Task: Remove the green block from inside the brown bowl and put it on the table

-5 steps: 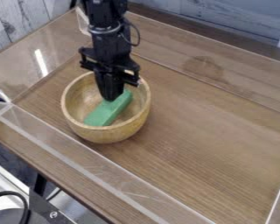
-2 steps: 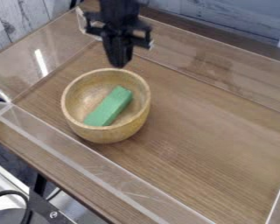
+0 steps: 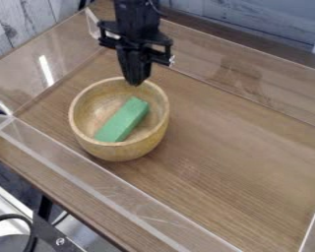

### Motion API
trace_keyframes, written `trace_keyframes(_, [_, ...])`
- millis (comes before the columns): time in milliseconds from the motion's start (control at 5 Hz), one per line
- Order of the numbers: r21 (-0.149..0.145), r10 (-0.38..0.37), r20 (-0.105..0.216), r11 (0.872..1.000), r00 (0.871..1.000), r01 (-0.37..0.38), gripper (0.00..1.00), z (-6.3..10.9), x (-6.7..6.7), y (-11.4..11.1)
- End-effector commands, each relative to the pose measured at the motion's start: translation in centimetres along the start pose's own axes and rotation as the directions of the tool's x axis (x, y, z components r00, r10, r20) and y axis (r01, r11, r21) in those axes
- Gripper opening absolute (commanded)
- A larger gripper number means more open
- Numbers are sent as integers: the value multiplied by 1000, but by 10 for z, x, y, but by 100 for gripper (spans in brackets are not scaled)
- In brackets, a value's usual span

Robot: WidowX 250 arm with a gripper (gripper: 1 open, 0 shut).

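A second ago the pincer [image 3: 137, 79] was down inside the brown bowl [image 3: 121, 123], right on the green block [image 3: 123, 120]. Now it has come up and hangs above the far rim of the bowl, near the top middle of the picture. Its two fingers are pressed together with nothing between them. The green block did not come along. It lies inside the bowl, a bit left of the middle of the picture, leaning on the inner wall with one end pointing up and right. It looks like it sits in almost the same spot as before. So the grab seems to have missed, and the job is not done yet. I think the pincer must spread its fingers, go back down and try again, and then carry the block over to a bare part of the tabletop [image 3: 239, 148]. Now the count: one pincer, one brown bowl, one green block and one wood tabletop. Clear plastic walls [image 3: 68, 172] stand along the edges of the tabletop; two sides show well.
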State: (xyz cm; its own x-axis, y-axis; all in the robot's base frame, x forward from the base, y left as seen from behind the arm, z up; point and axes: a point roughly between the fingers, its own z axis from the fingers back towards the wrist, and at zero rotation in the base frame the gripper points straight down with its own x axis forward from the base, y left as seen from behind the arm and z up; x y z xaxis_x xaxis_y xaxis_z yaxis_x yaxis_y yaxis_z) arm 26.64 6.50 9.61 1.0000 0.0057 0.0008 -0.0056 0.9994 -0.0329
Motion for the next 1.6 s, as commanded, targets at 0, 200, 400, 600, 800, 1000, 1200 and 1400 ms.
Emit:
trace_keyframes(0, [28,-1,59,1000,998,-1,100,11,3,6])
trace_keyframes(200, [33,-5,49,999,999,4,100,6,2,9])
trace_keyframes(400, [37,-6,41,999,999,5,100,2,1,11])
trace_keyframes(600, [45,-6,27,999,1000,5,100,-6,-2,13])
trace_keyframes(800, [54,-8,17,999,1000,7,100,-14,-6,16])
trace_keyframes(1000, [62,-8,9,998,1000,7,100,-22,-9,18])
trace_keyframes(1200, [68,-7,1,998,1000,7,100,-30,-11,20])
trace_keyframes(1400, [74,-7,-7,997,1000,7,100,-38,-13,21])
